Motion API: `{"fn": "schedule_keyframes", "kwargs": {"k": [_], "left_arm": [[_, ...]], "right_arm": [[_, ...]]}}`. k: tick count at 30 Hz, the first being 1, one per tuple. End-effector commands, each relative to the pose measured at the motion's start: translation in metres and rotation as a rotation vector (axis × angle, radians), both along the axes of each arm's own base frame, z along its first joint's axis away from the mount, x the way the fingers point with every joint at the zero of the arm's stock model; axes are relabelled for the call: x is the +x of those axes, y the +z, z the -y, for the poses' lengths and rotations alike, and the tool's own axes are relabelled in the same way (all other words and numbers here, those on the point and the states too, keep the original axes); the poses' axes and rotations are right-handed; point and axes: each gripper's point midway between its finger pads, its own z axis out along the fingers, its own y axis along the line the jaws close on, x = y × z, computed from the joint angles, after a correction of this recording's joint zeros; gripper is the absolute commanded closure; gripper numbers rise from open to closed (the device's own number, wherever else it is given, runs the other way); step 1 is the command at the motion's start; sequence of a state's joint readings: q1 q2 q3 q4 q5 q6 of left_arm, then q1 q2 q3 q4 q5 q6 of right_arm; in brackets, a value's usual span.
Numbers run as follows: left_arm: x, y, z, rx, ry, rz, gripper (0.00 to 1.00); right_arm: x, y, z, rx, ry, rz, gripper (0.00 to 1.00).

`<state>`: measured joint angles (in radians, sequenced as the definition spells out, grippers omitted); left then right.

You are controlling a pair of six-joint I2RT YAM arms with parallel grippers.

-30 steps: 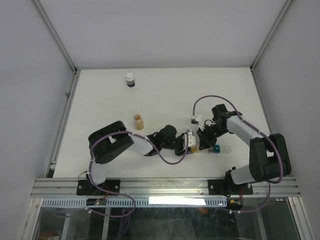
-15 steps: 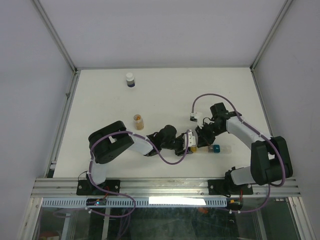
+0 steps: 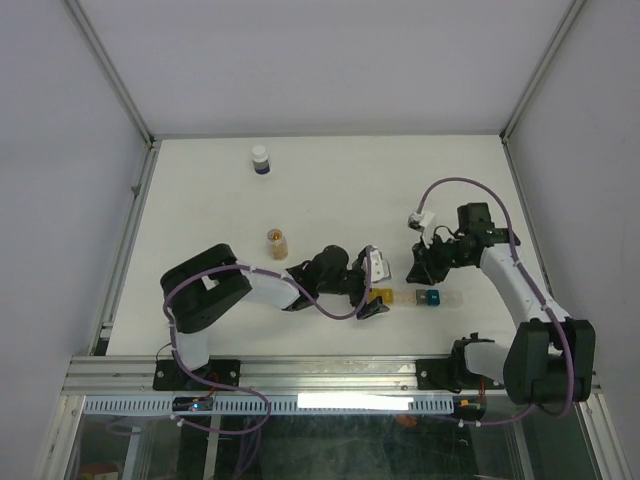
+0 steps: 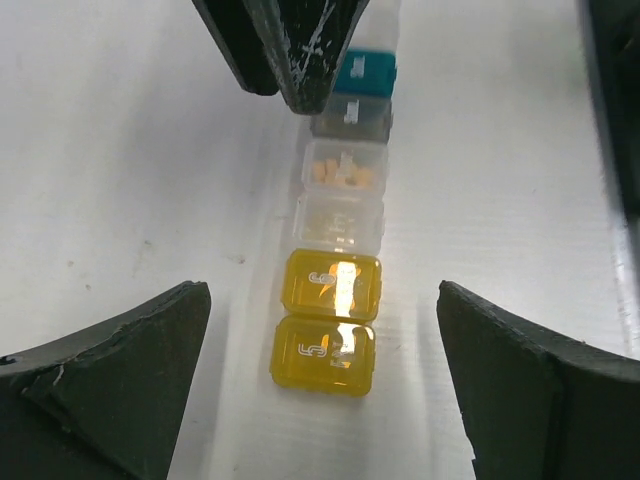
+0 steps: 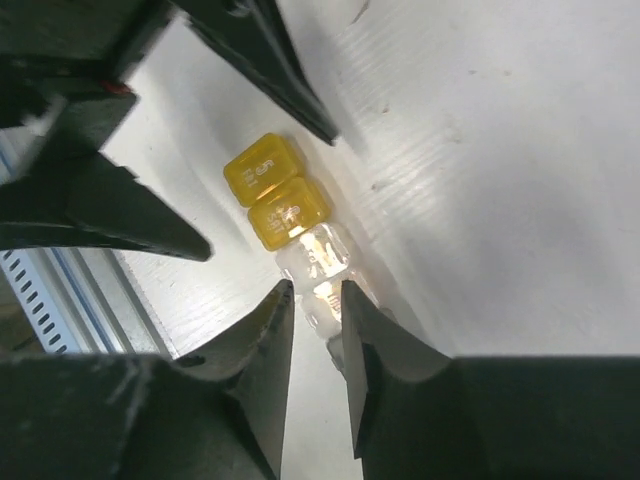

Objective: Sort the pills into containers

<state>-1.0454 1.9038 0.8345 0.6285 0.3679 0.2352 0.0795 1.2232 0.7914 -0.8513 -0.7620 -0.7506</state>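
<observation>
The containers (image 3: 415,297) lie as a short strip near the table's front: yellow end to the left, teal cell (image 3: 432,297) toward the right. In the left wrist view the containers (image 4: 325,350) run away from me, and tan pills (image 4: 340,172) show inside one clear cell. My left gripper (image 3: 372,287) is open wide, its jaws either side of the yellow end without touching it. My right gripper (image 3: 420,266) hovers just behind the strip with its jaws slightly parted and nothing between them. In the right wrist view its fingertips (image 5: 270,330) hang over the clear cells (image 5: 318,258).
A small orange-tinted vial (image 3: 277,242) stands left of the arms' meeting point. A white-capped dark blue bottle (image 3: 260,160) stands at the back left. Metal frame rails run along the table's left edge (image 3: 130,235) and front.
My left gripper has sprung open wide and drawn back slightly from the strip's yellow end. My right gripper has lifted off the strip, moved right and back, and parted its jaws a little.
</observation>
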Motion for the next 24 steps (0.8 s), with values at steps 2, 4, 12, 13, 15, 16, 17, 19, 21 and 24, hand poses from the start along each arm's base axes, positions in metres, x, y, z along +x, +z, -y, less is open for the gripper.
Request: {"fn": "schedule_keyframes", "kwargs": {"k": [2, 4, 12, 13, 15, 16, 17, 19, 21, 24], "left_arm": [[0.003, 0.106, -0.004, -0.198, 0.072, -0.028, 0.01], [0.006, 0.136, -0.014, -0.223, 0.109, -0.066, 0.01], [0.048, 0.265, -0.092, -0.415, 0.297, -0.209, 0.01], [0.050, 0.280, -0.104, -0.435, 0.321, -0.206, 0.01], [0.052, 0.314, -0.125, -0.470, 0.384, -0.172, 0.01], [0.052, 0.331, -0.136, -0.485, 0.424, -0.151, 0.01], [0.053, 0.349, -0.147, -0.508, 0.467, -0.128, 0.01], [0.052, 0.382, -0.170, -0.541, 0.554, -0.089, 0.01], [0.048, 0.412, -0.191, -0.562, 0.619, -0.054, 0.01], [0.035, 0.444, -0.215, -0.586, 0.660, -0.024, 0.01]], "right_arm": [[0.023, 0.056, 0.013, 0.064, -0.059, 0.219, 0.64], [0.030, 0.079, 0.022, 0.060, -0.102, 0.301, 0.56], [0.059, 0.227, 0.045, 0.067, -0.288, 0.680, 0.12], [0.061, 0.247, 0.047, 0.078, -0.327, 0.726, 0.07], [0.064, 0.289, 0.051, 0.112, -0.407, 0.819, 0.01], [0.063, 0.309, 0.053, 0.138, -0.447, 0.855, 0.01], [0.061, 0.326, 0.052, 0.174, -0.481, 0.872, 0.01], [0.055, 0.358, 0.050, 0.225, -0.512, 0.904, 0.01], [0.046, 0.383, 0.047, 0.262, -0.520, 0.930, 0.01], [0.033, 0.407, 0.043, 0.294, -0.515, 0.961, 0.01]]}}
